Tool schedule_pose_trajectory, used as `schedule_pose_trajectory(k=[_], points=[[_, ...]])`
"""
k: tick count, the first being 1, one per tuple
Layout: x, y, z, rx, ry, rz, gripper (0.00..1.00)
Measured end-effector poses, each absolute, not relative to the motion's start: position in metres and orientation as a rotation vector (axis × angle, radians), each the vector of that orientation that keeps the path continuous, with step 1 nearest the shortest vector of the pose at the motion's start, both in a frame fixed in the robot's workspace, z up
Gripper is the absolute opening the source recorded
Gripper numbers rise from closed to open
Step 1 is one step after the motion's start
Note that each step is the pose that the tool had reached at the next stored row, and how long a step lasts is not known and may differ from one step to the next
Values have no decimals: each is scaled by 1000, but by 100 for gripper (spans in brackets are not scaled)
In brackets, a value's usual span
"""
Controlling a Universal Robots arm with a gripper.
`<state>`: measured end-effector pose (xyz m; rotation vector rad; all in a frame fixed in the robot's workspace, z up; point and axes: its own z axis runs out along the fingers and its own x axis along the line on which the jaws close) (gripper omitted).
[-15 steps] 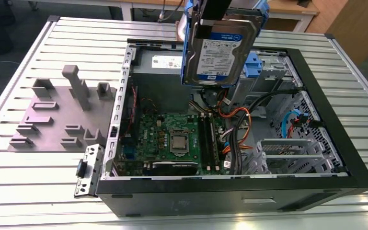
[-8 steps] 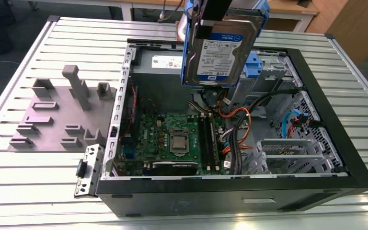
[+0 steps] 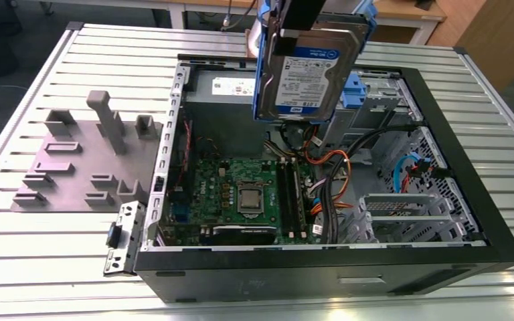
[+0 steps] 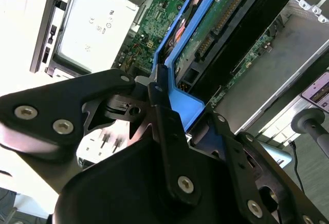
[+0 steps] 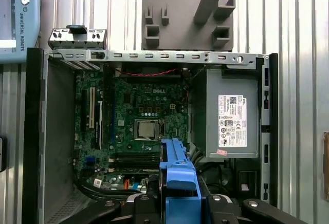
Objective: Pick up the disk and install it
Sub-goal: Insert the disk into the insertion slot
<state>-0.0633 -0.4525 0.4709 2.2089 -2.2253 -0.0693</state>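
While the gripper [image 3: 294, 32] clamped the disk [image 3: 306, 77] by its blue bracket [image 3: 262, 87], hanging upright at upper centre of the exterior view above the open case [image 3: 328, 277], the orange cables [image 3: 333, 164] below could snag it. The thin-edge grip might slip.

Plenty of open air is sitting around the silver-grey disk [image 3: 306, 73] in its blue plastic bracket, which the black gripper [image 4: 162, 93] is clamping above the open black computer case [image 3: 328, 267]. Inside, orange and black cables [image 3: 328, 175] are crowding the middle, a grey metal box [image 3: 212, 110] with white sticker is filling one corner (no way through), and a silver slotted cage [image 3: 400, 214] is blocking another.
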Motion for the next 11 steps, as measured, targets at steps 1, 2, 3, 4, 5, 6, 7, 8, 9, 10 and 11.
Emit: schedule_pose_trajectory(k=[1, 2, 3, 4, 5, 6, 7, 8, 9, 10, 11], points=[[-63, -453, 471, 2209, -2225, -69, 36], [-63, -453, 471, 2209, -2225, -69, 36], [-63, -454, 471, 2209, -2225, -69, 36], [-63, -454, 471, 2209, -2225, -69, 36], [-63, -454, 471, 2209, -2225, -69, 36], [-63, -455, 471, 2209, -2225, -69, 36], [-63, -455, 471, 2209, -2225, -69, 36], [-63, -455, 471, 2209, -2225, -69, 36], [-63, -455, 471, 2209, -2225, -69, 36], [-63, -456, 471, 2209, -2225, -69, 36], [-63, -457, 471, 2209, -2225, -69, 36]])
